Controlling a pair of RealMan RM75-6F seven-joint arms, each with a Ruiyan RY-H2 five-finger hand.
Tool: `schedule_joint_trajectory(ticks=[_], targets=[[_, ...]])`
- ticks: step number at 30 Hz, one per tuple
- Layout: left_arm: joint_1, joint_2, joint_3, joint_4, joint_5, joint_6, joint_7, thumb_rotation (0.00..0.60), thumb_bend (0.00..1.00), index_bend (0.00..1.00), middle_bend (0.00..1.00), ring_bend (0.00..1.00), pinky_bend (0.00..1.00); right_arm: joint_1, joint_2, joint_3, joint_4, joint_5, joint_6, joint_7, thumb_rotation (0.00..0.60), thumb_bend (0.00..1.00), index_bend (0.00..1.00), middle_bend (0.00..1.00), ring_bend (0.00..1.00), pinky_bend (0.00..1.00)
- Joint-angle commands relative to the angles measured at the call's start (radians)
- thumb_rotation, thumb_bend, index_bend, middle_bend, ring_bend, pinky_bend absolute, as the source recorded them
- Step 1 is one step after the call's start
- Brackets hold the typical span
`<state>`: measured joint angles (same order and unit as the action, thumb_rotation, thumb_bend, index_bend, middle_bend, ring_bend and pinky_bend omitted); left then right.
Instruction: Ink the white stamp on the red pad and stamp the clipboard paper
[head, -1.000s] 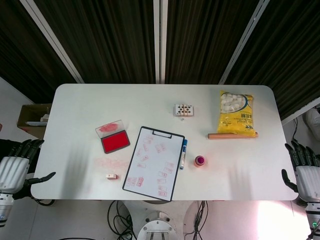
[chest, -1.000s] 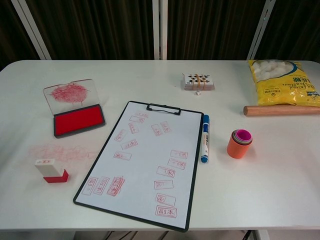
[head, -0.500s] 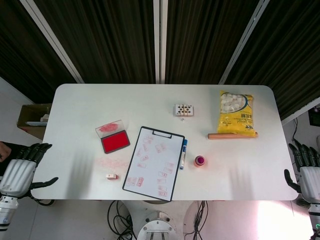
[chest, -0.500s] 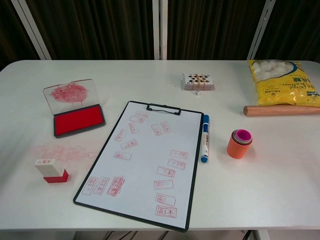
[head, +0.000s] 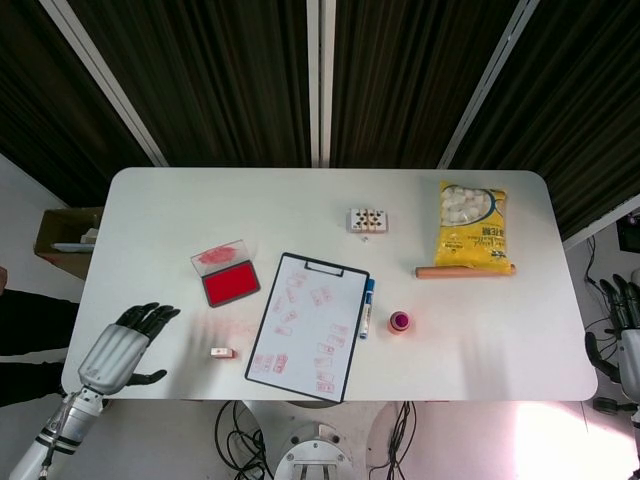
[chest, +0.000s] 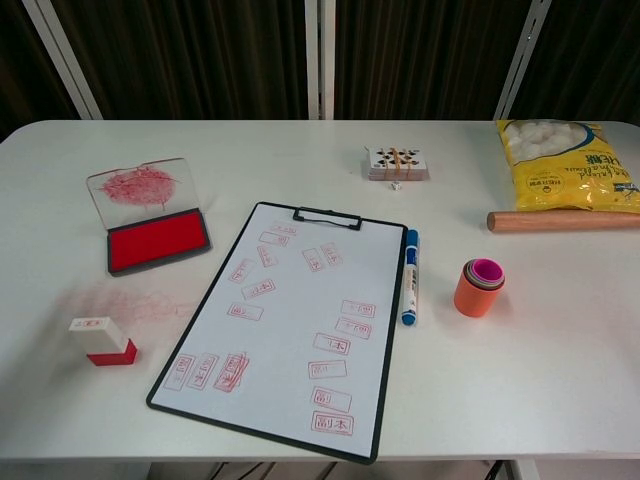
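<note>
The white stamp (head: 222, 352) (chest: 101, 339) with its red base stands on the table, left of the clipboard's near corner. The clipboard (head: 309, 326) (chest: 293, 322) holds white paper bearing several red prints. The open red ink pad (head: 229, 283) (chest: 157, 239) lies behind the stamp, its lid tipped back. My left hand (head: 118, 348) hovers over the table's front left corner, fingers spread and holding nothing, well to the left of the stamp. My right hand (head: 628, 338) shows only at the right edge of the head view, off the table, fingers apart. Neither hand appears in the chest view.
A blue marker (head: 368, 306) (chest: 408, 276) lies along the clipboard's right side, with stacked orange cups (head: 399, 321) (chest: 481, 286) beside it. A card deck (head: 366, 220), a yellow snack bag (head: 472, 227) and a wooden rolling pin (head: 465, 270) sit at the back right. Red smears (chest: 130, 302) mark the table near the stamp.
My left hand has moved in from beyond the table's left edge to above its front left corner, toward the stamp. My right hand has drawn further right, nearly out of frame.
</note>
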<state>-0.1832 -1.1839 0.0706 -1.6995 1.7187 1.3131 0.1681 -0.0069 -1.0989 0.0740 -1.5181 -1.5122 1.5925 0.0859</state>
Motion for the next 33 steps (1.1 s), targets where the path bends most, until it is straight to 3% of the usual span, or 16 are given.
schedule_joint_trajectory(ticks=[1, 17, 33], targets=[[-0.047, -0.08, -0.009, 0.014, -0.015, -0.076, 0.033, 0.587, 0.0, 0.15, 0.17, 0.12, 0.21, -0.006, 0.008, 0.004, -0.007, 0.003, 0.009, 0.003, 0.6, 0.36, 0.0, 0.0, 0.0, 0.0], [-0.144, -0.301, -0.036, 0.19, -0.077, -0.191, 0.001, 0.588, 0.0, 0.15, 0.17, 0.12, 0.21, -0.03, 0.04, 0.006, -0.02, 0.009, 0.032, 0.018, 0.6, 0.37, 0.0, 0.0, 0.0, 0.0], [-0.171, -0.38, -0.059, 0.287, -0.118, -0.166, 0.012, 0.6, 0.0, 0.15, 0.17, 0.12, 0.21, -0.026, 0.035, 0.006, -0.025, 0.01, 0.017, 0.012, 0.6, 0.38, 0.0, 0.0, 0.0, 0.0]])
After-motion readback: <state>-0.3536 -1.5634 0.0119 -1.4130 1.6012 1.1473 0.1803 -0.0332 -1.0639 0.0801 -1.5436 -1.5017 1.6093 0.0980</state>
